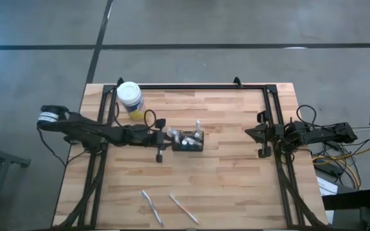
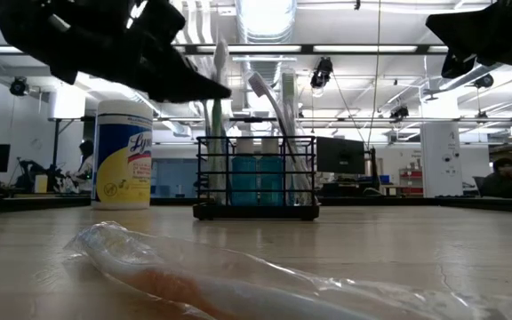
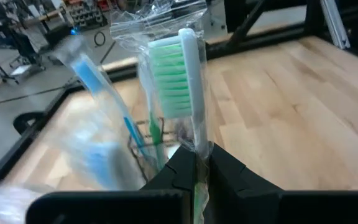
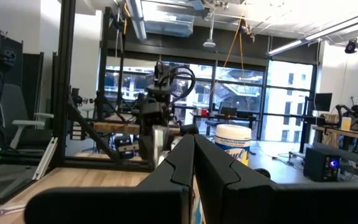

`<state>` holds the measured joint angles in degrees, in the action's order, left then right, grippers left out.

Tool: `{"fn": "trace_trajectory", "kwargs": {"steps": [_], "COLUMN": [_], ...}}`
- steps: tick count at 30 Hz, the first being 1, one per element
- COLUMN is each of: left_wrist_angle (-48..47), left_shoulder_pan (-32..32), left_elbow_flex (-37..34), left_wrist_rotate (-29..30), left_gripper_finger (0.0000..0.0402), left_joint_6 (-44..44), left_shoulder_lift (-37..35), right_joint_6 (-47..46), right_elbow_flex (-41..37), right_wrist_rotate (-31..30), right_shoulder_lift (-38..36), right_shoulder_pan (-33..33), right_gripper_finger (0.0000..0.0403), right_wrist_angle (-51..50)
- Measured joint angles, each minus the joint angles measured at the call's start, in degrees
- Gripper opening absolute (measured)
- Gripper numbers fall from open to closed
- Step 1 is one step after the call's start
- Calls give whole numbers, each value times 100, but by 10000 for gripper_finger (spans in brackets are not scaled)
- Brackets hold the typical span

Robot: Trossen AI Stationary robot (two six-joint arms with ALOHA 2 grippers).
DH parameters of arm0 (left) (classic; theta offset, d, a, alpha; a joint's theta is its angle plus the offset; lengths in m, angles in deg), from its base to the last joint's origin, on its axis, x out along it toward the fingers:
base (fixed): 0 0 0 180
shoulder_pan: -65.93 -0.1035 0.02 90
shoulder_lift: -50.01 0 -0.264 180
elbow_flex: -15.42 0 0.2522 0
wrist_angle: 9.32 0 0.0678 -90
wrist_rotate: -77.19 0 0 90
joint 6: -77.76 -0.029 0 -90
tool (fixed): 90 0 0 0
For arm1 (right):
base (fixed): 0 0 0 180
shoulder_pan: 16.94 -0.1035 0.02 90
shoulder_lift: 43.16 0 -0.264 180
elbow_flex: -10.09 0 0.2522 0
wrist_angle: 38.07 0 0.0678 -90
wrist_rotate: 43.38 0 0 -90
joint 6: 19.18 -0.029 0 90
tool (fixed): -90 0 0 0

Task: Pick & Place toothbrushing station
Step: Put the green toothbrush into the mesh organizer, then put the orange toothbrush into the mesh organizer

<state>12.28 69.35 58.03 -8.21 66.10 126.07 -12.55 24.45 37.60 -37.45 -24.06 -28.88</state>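
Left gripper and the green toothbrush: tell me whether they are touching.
Touching. The left wrist view shows the left gripper with its fingers shut on the wrapped green toothbrush, its handle pinched between the fingertips above the caddy.

- Wipes canister (image 2: 122, 153), low view: yellow label bearing a blue script brand name, of which only the opening letters "Ly" can be read.
- Same canister, right wrist view (image 4: 235, 142): blue lettering present, not legible.

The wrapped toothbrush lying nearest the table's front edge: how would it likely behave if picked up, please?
The wrapped toothbrush is probably light and stiff, being slim. Its clear wrapper looks glossy and loose, so it may slip or crinkle. Lying flat, it seems unlikely to roll.
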Motion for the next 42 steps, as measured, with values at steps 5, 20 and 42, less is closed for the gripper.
{"fn": "trace_trajectory", "kwargs": {"steps": [5,20,42], "left_wrist_angle": [122,151,-2694], "left_shoulder_pan": [-7,-70,-52], "left_elbow_flex": [-1,-6,166], "left_wrist_rotate": [41,59,52], "left_gripper_finger": [21,63,205], "left_joint_6": [7,-46,528], "left_shoulder_lift": [383,710,-2209], "right_joint_6": [0,-2,-22], "right_elbow_flex": [0,-2,-7], "right_wrist_rotate": [-1,0,-4], "right_shoulder_lift": [0,2,13], "right_shoulder_pan": [0,0,0], "right_gripper_finger": [8,8,8], "right_wrist_angle": [-1,-3,-5]}}
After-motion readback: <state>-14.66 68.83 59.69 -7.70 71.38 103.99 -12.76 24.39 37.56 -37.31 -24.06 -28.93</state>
